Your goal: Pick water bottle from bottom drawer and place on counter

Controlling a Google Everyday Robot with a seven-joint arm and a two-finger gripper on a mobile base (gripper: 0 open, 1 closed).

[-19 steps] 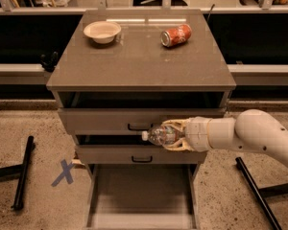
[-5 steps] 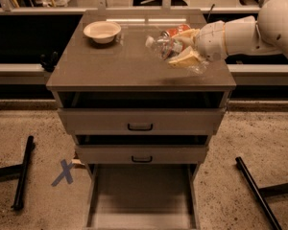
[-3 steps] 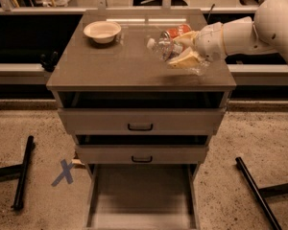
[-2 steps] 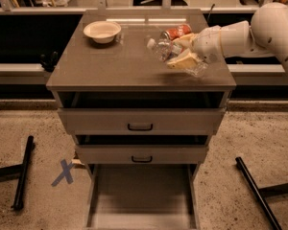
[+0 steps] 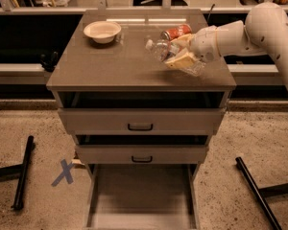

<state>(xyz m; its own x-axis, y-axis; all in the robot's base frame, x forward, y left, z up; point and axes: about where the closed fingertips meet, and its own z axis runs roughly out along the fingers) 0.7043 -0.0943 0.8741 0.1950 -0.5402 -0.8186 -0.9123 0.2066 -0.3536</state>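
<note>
Camera view, one entry. You are looking at the gripper (image 5: 176,51) reaching in from the right over the counter (image 5: 110,63), its two tan fingers pinching the water bottle (image 5: 159,49). The bottle is lying tilted, white cap pointing left, over the counter's right half, just in front of a red soda can (image 5: 176,31). A cream bowl (image 5: 102,31) is sitting back left. The bottom drawer (image 5: 141,195) is standing pulled open below. A blue tape cross (image 5: 63,172) is marking the floor.
</note>
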